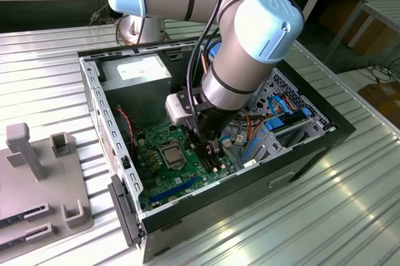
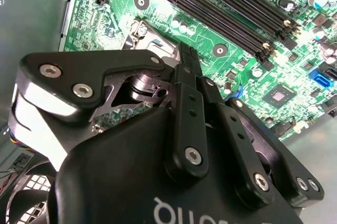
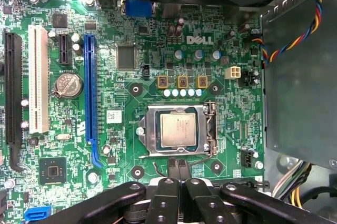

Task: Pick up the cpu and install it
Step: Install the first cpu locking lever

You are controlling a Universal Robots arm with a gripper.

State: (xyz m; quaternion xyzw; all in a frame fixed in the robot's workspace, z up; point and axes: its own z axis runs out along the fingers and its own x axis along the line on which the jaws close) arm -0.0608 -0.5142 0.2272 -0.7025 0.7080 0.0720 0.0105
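Observation:
The cpu point(image 3: 178, 129), a pale silver-tan square, lies flat inside the black-and-silver socket frame point(image 3: 149, 129) on the green motherboard point(image 3: 131, 66). In the exterior view the socket point(image 1: 172, 154) sits in the middle of the board inside the open computer case point(image 1: 300, 153). My gripper point(image 3: 178, 164) hangs over the board just beside the socket's edge, its black fingers point(image 2: 185, 63) pressed together with nothing seen between them. In the exterior view the gripper point(image 1: 208, 147) is low inside the case, to the exterior view's right of the socket.
Black memory slots point(image 2: 231, 8) run beside the gripper. A grey power supply point(image 1: 134, 72) fills the case's back corner, and coloured cables point(image 3: 295, 21) and blue drive cables point(image 1: 275, 122) lie nearby. A grey fixture block point(image 1: 37, 172) stands at the exterior view's left.

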